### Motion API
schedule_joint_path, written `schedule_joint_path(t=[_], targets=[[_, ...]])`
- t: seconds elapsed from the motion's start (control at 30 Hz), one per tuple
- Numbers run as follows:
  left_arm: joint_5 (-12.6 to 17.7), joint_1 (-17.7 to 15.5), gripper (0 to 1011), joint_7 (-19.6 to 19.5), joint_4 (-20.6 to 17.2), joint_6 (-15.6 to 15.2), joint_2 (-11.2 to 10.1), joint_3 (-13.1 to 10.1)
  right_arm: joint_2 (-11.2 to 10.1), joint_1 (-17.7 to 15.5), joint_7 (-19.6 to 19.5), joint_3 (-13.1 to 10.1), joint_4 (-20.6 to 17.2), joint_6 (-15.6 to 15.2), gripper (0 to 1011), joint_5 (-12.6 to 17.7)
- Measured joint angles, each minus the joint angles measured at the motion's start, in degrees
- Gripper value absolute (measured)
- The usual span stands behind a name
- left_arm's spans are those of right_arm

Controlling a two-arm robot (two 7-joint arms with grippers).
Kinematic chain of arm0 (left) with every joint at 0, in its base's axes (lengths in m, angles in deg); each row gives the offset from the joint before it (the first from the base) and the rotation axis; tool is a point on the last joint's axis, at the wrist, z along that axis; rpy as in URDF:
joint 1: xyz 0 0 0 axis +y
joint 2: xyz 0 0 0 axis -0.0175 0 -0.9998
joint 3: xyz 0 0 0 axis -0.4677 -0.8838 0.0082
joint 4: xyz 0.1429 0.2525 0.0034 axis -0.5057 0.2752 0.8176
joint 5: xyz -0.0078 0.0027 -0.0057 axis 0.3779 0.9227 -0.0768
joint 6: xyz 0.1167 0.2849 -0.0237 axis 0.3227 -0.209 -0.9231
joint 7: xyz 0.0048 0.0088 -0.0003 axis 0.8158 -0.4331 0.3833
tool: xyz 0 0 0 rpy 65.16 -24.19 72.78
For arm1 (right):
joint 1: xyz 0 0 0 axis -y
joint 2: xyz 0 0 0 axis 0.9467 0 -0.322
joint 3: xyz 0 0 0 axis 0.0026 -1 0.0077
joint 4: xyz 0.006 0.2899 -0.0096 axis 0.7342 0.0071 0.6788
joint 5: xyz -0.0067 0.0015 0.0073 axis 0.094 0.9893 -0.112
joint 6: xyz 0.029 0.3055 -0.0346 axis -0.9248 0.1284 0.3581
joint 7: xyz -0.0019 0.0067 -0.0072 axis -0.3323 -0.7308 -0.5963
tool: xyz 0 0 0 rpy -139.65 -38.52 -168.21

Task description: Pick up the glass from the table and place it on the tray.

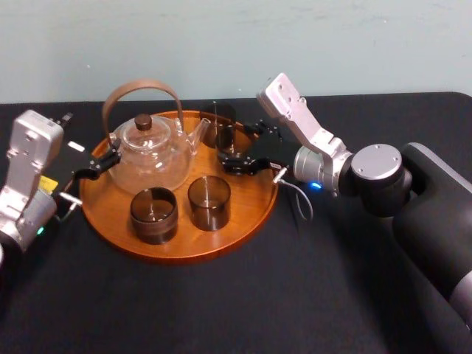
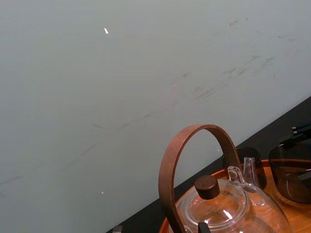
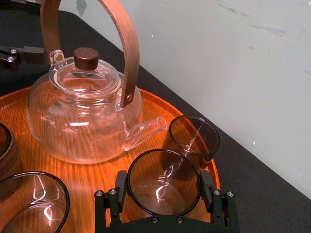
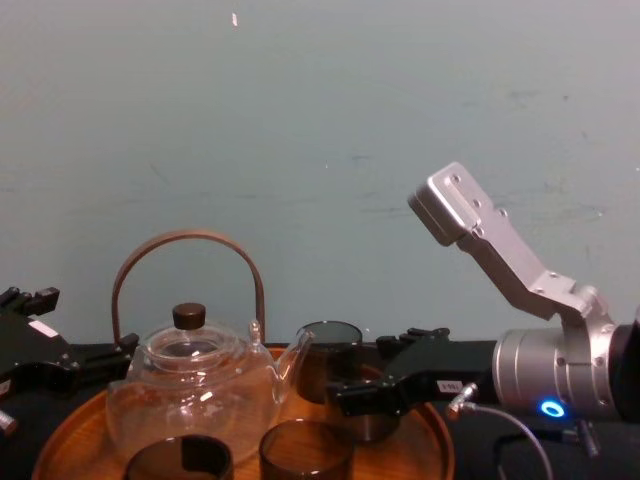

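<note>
My right gripper (image 1: 231, 143) reaches in over the back right part of the round wooden tray (image 1: 184, 249). It is shut on a dark smoked glass (image 1: 221, 137). In the right wrist view its two black fingers (image 3: 119, 190) press against both sides of that glass (image 3: 163, 180), which sits low over the tray's wood (image 3: 97, 180); I cannot tell whether it touches. The left wrist view shows the same glass (image 2: 291, 174) at its right edge. My left gripper (image 1: 97, 165) is parked at the tray's left edge, beside the teapot.
A glass teapot (image 1: 151, 151) with a bent wooden handle fills the tray's back left. Two more dark glasses (image 1: 154, 215) (image 1: 209, 202) stand at the tray's front. Another glass (image 3: 194, 138) stands just behind the held one. The black table (image 1: 221, 310) stretches all around.
</note>
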State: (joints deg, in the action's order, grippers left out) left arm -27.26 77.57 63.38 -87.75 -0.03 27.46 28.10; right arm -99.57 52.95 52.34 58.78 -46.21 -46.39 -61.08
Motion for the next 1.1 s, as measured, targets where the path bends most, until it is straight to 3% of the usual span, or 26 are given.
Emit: schedule_joint_path(t=[1.1], targets=[[0.0,0.0,1010,0.0,0.0,0.0,0.0,0.0,0.69,-0.09,-0.45,0.13,1.64,0.67,927,-0.45]])
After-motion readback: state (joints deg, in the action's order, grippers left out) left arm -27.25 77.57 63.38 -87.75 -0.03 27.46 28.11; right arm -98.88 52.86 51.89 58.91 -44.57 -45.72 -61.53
